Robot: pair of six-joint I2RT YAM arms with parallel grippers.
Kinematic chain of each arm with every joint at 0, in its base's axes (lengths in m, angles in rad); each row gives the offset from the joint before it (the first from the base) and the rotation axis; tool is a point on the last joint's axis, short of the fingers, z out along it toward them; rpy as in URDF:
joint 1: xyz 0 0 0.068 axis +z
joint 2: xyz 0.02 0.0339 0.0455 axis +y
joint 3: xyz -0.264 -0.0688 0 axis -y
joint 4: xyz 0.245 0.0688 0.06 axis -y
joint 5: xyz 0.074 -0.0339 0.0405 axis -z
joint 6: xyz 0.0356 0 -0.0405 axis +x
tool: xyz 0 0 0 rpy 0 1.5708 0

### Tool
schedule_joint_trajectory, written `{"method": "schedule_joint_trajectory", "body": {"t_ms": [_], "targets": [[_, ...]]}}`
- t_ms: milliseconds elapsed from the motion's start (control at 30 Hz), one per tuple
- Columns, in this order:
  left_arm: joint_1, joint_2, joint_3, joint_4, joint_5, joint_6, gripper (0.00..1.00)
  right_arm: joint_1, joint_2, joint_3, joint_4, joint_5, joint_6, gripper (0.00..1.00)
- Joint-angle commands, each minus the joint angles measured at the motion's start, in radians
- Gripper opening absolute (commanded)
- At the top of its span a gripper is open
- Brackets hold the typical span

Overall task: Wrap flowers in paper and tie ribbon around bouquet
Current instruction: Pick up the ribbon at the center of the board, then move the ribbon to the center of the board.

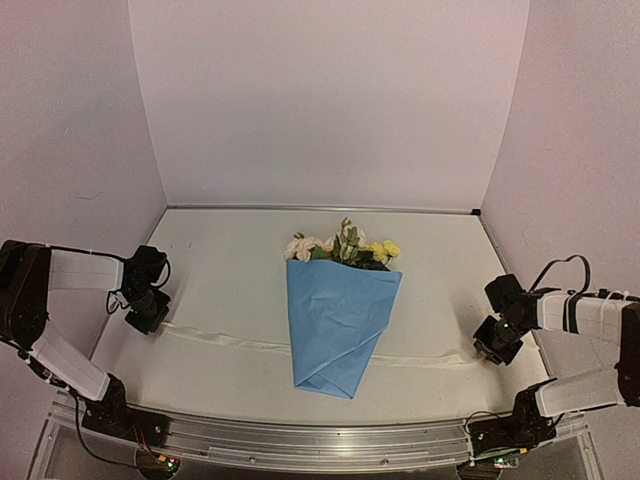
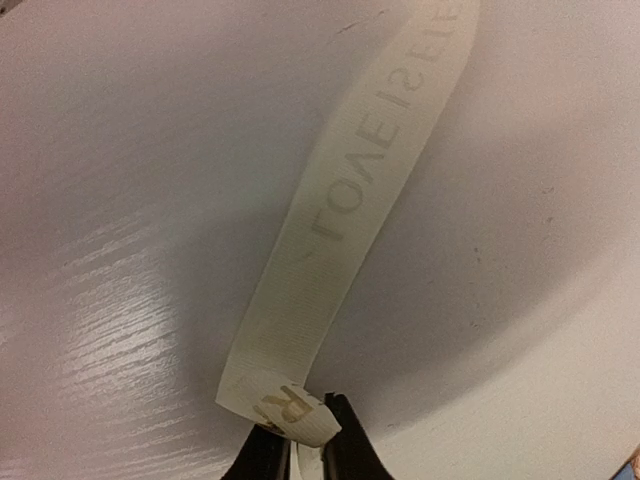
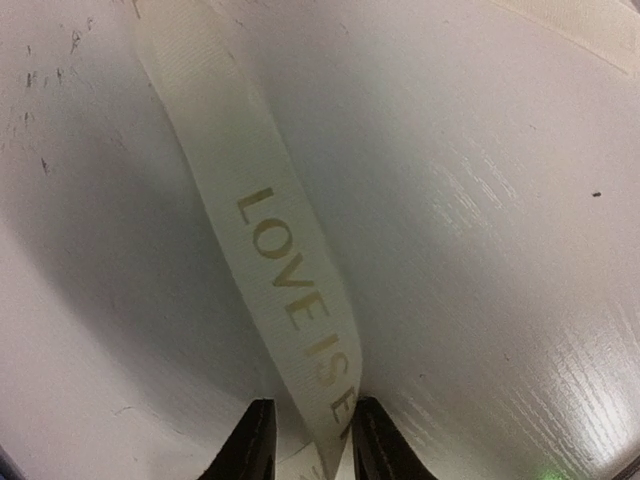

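The bouquet (image 1: 337,325) lies mid-table: light-blue paper cone, point toward me, with the pink, cream and yellow flowers (image 1: 345,248) at its far end. The off-white ribbon (image 1: 230,341) runs across the table under the cone. My left gripper (image 1: 148,318) is at its left end. In the left wrist view that gripper (image 2: 303,442) is shut on the folded end of the ribbon (image 2: 345,200). My right gripper (image 1: 490,350) is at the right end. Its jaws (image 3: 312,435) stand narrowly apart around the lettered ribbon (image 3: 270,230), which touches the right finger with a gap on the left.
White walls close in the table at the back and both sides. A metal rail (image 1: 320,440) runs along the near edge between the arm bases.
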Motion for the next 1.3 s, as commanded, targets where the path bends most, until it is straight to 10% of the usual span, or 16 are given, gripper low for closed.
{"method": "schedule_joint_trajectory", "body": {"t_ms": [0,167,733,967,1267], "targets": [[0.007,0.021,0.058,0.041,-0.036,0.089,0.04,-0.007,0.013,-0.006,-0.007,-0.017,0.006,0.14],[0.008,0.03,0.105,0.075,-0.041,0.175,0.0,-0.024,0.049,0.036,-0.007,0.01,0.006,0.0],[-0.02,0.022,0.139,0.312,0.173,0.382,0.0,-0.134,0.035,0.177,-0.024,-0.002,-0.012,0.0],[-0.06,-0.133,0.042,0.319,0.183,0.434,0.0,0.064,0.026,0.259,-0.053,-0.017,0.012,0.0],[-0.153,-0.217,0.001,0.361,0.197,0.471,0.0,0.335,0.419,0.583,-0.002,-0.084,0.03,0.0]]}}
